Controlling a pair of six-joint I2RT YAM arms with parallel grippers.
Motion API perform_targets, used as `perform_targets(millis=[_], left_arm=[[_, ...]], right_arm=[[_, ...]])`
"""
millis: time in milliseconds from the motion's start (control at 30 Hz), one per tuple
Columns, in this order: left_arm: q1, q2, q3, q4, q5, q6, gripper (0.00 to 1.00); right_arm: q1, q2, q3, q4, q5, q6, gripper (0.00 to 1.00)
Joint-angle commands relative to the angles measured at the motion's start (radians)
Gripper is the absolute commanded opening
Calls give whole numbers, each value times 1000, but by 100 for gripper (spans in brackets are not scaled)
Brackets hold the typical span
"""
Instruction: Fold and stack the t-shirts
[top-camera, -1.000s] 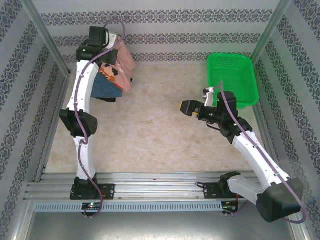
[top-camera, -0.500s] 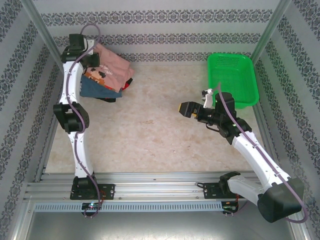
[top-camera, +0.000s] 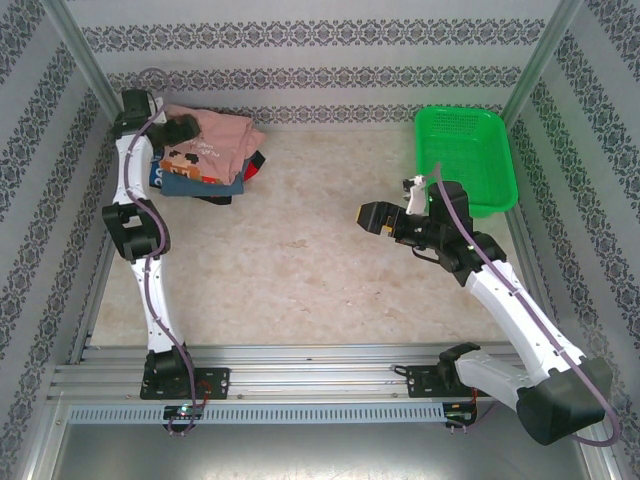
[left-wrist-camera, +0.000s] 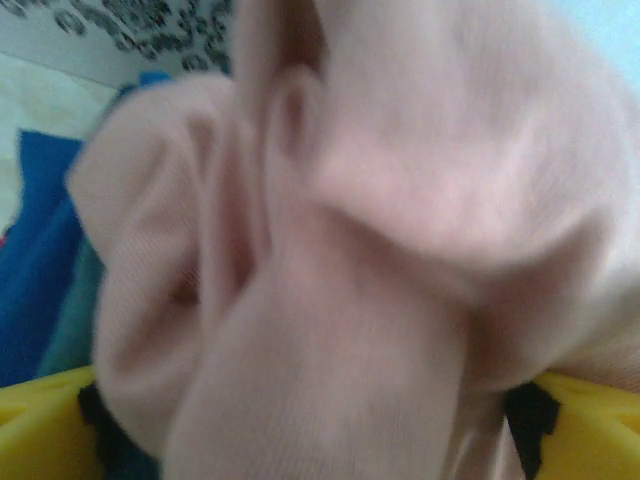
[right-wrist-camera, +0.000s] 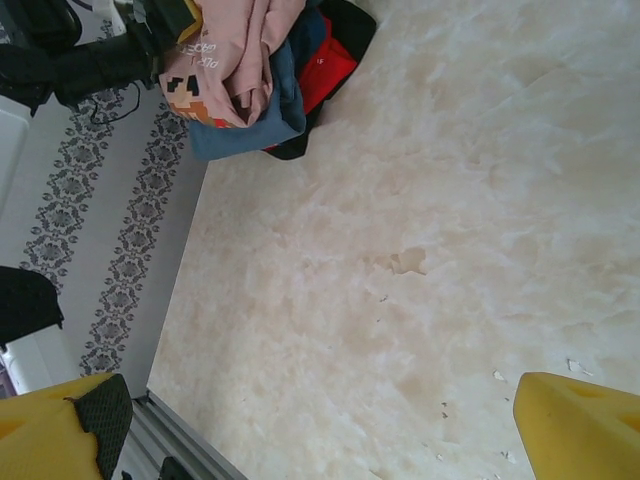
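Lowered onto the stack (top-camera: 200, 185), my left gripper (top-camera: 181, 127) sets the pink t-shirt (top-camera: 215, 140) on top, fingers (left-wrist-camera: 40, 425) seemingly spread to release; my right gripper (top-camera: 366, 215) hangs open, empty.

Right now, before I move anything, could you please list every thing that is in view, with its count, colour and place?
pink shirt: one, dusty pink with pixel print, top of the pile, far left corner
blue shirt: one, blue-grey, under the pink one
red shirt: one, red, lower in the pile
dark shirt: one, black, pile's edge beside the red one
basket: one, green, far right
table: one, beige marble look
walls: three, white with grey pattern
left arm, right arm: two, white and black
left tool: open, at the pink shirt
right tool: open, over mid-table
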Motion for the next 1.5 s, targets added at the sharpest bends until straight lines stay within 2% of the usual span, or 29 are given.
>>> perform_targets(millis=[0,133,200,300,433,533,633,733,767,833,900,1033,1167,1233,1267,1333,1433,1467], left_arm=[[60,-123,53,64,-24,-100,100],[137,-272,8,55,42,-161,100],[158,-391,-88,46,39,-115,100],[176,-580,-316,108,38,-62,100],[201,-823,-710,266,29,-72,100],[202,-1037,-1080,492,18,-86,100],[199,-1198,-1376,624,25,-134,100],[161,-1337,-1657,702,-24,-126,100],[131,-1397,-1770,759,-84,-109,100],[79,-1486,-1957,902,-134,-64,100],[35,-1552,-2134,1077,-189,-45,100],[-27,-1537,-2285,1273,-287,-8,100],[-58,-1375,-2353,1518,-285,3,100],[-77,-1268,-2370,1667,-283,-15,100],[-105,-1205,-2367,1737,-285,20,100],[-168,-1105,-2342,1792,-337,96,100],[-245,-926,-2296,1905,-349,187,100],[-252,-944,-2277,1832,-347,195,100]], right_arm=[[10,-3,36,-42,34,-25,98],[-23,-67,47,-138,111,-113,98],[-91,-116,28,-168,121,-148,98],[-232,-173,-40,-156,43,-153,98],[-306,-194,-60,-173,10,-196,98],[-323,-194,-60,-223,148,-267,98],[-336,-235,-143,-160,331,-353,98],[-348,-313,-321,48,472,-417,98],[-348,-342,-391,136,510,-442,98],[-349,-389,-519,290,592,-467,98],[-352,-402,-605,373,633,-489,98],[-354,-383,-699,485,623,-518,98],[-356,-309,-794,738,566,-495,98],[-359,-238,-814,845,551,-471,98],[-359,-195,-806,882,540,-476,98],[-363,-94,-797,993,525,-474,98],[-369,94,-741,1138,468,-476,98],[-372,162,-708,1174,448,-486,98]])
